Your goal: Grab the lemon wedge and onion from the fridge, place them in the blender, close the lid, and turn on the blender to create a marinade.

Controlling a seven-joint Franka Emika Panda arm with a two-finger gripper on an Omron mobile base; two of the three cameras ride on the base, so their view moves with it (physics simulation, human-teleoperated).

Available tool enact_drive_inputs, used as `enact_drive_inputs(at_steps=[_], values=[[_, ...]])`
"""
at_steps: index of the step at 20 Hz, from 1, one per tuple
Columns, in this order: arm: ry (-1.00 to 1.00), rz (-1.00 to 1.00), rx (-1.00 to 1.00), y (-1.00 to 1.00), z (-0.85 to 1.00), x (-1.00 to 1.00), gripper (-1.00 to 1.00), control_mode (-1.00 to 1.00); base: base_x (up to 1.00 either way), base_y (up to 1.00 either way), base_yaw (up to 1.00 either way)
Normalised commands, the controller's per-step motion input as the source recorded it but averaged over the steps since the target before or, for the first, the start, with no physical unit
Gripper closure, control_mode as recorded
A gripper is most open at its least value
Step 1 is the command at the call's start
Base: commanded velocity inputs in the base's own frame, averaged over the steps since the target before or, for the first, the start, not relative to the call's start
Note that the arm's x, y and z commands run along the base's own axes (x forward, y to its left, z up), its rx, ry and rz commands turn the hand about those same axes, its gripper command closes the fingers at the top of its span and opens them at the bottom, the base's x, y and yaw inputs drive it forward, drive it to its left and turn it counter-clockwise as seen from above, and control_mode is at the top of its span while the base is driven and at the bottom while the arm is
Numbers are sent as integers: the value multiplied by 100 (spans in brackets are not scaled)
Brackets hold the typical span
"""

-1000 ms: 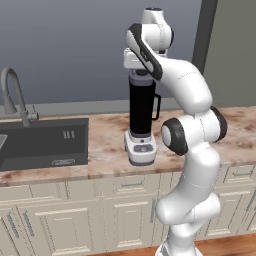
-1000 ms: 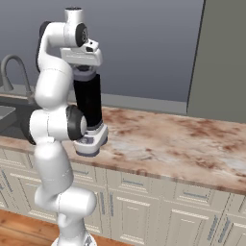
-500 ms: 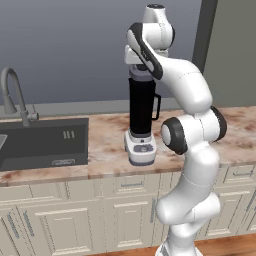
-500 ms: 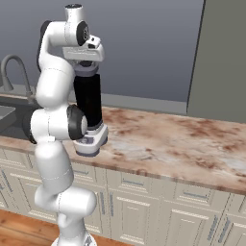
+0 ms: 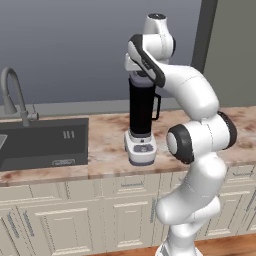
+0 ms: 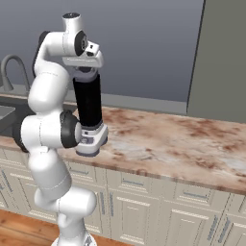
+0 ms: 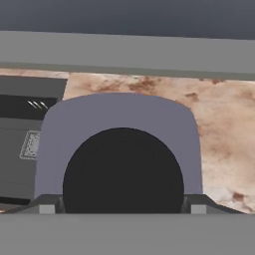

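Note:
The blender stands upright on the counter: a tall black jug on a squat white base. My gripper points straight down onto the jug's top. In the hand view the dark round lid sits between my fingertips, one at each side, with the jug's grey collar showing around and behind it. The gripper is open over the lid with its jaws standing wide. The lemon wedge and the onion are hidden.
A dark sink with a curved grey faucet lies left of the blender. Marbled counter stretches to the right. At the far right rises a tall grey panel; I cannot tell whether it is the fridge.
The hand has barely shifted over the jug's top. The jaws stand as wide as before.

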Motion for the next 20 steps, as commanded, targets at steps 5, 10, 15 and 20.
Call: enact_drive_inputs(at_steps=[5,10,15,20], values=[[9,0,0,0,-10,0,100,-100,0,0,0],[8,0,0,0,0,1,100,-100,0,0,0],[2,0,0,0,2,4,100,-100,0,0,0],[8,0,0,0,14,19,100,-100,0,0,0]])
